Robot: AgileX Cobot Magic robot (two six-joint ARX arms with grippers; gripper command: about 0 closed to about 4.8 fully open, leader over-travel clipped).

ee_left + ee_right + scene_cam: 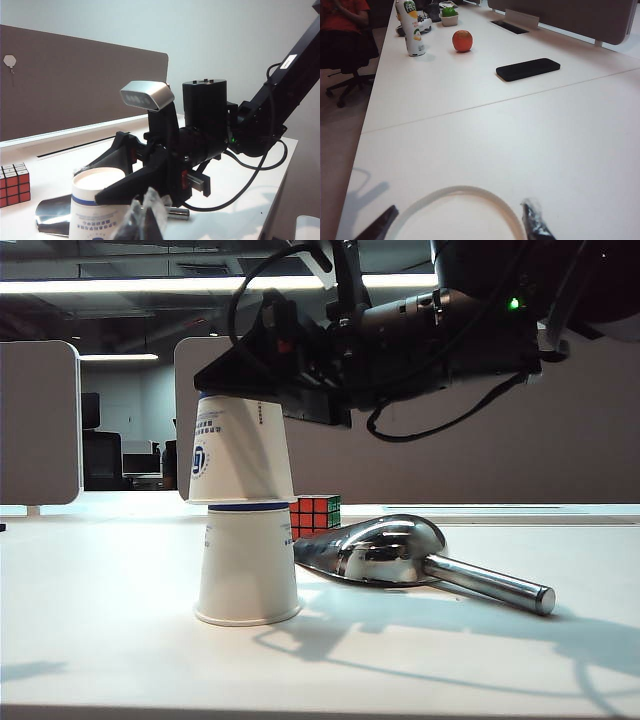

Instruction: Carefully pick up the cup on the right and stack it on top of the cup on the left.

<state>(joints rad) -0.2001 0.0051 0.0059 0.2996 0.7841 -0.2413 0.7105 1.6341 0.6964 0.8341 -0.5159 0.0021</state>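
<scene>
My right pincer (245, 390) grips the upper paper cup (240, 452), seated tilted on the lower cup (247, 565) on the table (120, 640). Releasing now could topple it. My left pincer is shut and empty.

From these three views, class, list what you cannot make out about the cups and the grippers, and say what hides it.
- Exterior view: the right gripper covers the upper cup's top, so the finger contact is hidden.
- Right wrist view: the frame edge cuts off the upper cup's rim; the lower cup is out of sight.
- Left wrist view: the picture's edge cuts off the left gripper, so only its fingertips show.
- Exterior view: cup print too small to read.
</scene>
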